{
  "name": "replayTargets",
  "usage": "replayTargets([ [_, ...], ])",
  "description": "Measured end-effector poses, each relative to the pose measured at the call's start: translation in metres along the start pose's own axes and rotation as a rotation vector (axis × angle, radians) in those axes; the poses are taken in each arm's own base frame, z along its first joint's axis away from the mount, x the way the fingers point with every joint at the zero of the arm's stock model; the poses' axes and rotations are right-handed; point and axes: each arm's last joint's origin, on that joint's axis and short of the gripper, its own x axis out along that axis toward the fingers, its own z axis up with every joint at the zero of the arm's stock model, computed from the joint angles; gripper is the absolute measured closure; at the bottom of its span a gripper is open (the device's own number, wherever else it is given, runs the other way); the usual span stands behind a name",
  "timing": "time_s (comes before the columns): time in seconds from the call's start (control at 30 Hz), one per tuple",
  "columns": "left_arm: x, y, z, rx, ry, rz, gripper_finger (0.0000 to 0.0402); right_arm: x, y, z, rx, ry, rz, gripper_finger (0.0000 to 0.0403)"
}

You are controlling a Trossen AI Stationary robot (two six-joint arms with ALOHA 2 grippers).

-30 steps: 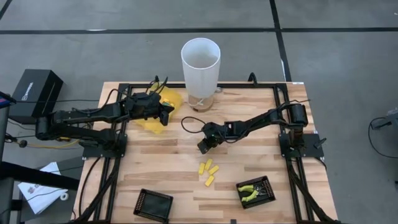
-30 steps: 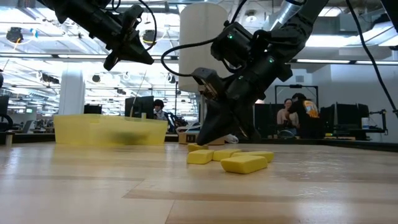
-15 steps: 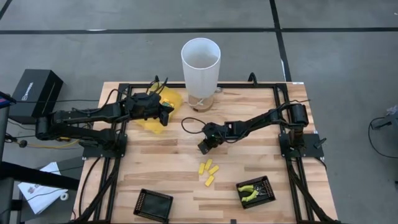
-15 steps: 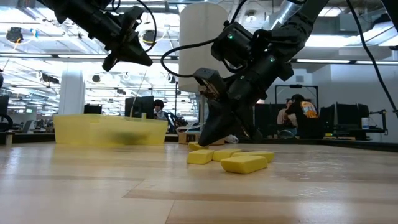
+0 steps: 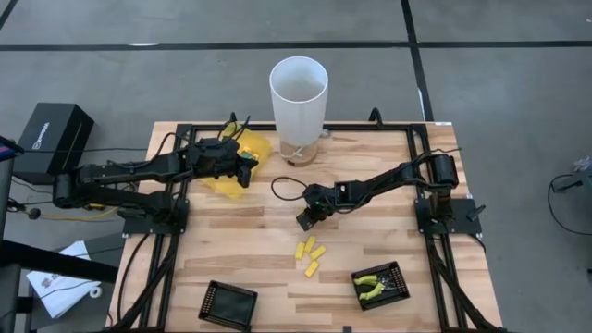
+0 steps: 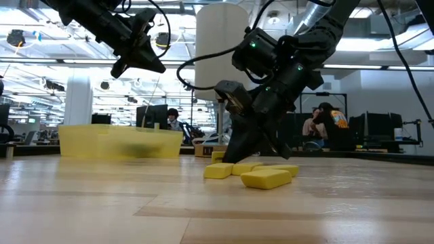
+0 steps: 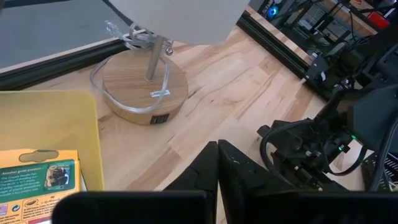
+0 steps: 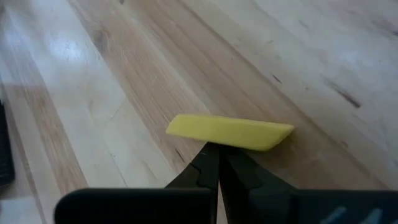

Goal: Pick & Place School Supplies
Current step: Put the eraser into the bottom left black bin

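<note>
Yellow oblong pieces (image 5: 310, 256) clustered mid-table on pale butcher-block wood (image 5: 240, 240), just below right gripper (image 5: 302, 222), fingers pressed together, empty. Left gripper (image 5: 248, 166), likewise closed, above yellow bin (image 5: 233, 180). Green-labelled packet (image 7: 38, 186) inside it, print unreadable. Beyond table: grey floor, open office, seated people (image 6: 324, 125).

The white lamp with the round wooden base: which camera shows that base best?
The left wrist view: the wooden base, its stem and a clear cable show close up. The high view sees mostly the white shade. In the low view the right arm partly hides the base; the right wrist view misses it.
</note>
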Motion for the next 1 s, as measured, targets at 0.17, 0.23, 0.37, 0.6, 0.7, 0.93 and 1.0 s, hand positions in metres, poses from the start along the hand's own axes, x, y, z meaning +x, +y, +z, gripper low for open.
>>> replayTargets([
  [0.17,0.0,0.0,0.0,-0.001,0.0,0.0,0.0402,0.0,0.0,0.0,-0.003,0.001,0.002,0.0403],
  [0.23,0.0,0.0,0.0,-0.001,0.0,0.001,0.0401,0.0,0.0,0.0,-0.002,0.008,0.008,0.0403],
  [0.37,0.0,0.0,0.0,-0.001,0.0,0.0,0.0402,0.001,0.005,-0.006,-0.003,0.03,0.025,0.0403],
  [0.6,0.0,0.0,0.0,-0.002,0.0,0.0,0.0402,0.002,0.024,-0.033,-0.021,0.099,0.036,0.0403],
  [0.7,0.0,0.0,0.0,-0.002,0.0,0.0,0.0402,0.002,0.027,-0.041,-0.017,0.128,0.032,0.0403],
  [0.93,0.0,0.0,0.0,-0.002,0.0,0.0,0.0402,-0.014,0.034,-0.046,-0.01,0.135,0.015,0.0403],
  [1.0,0.0,0.0,0.0,-0.002,0.0,0.0,0.0402,-0.032,0.041,-0.041,-0.034,0.095,0.03,0.0403],
])
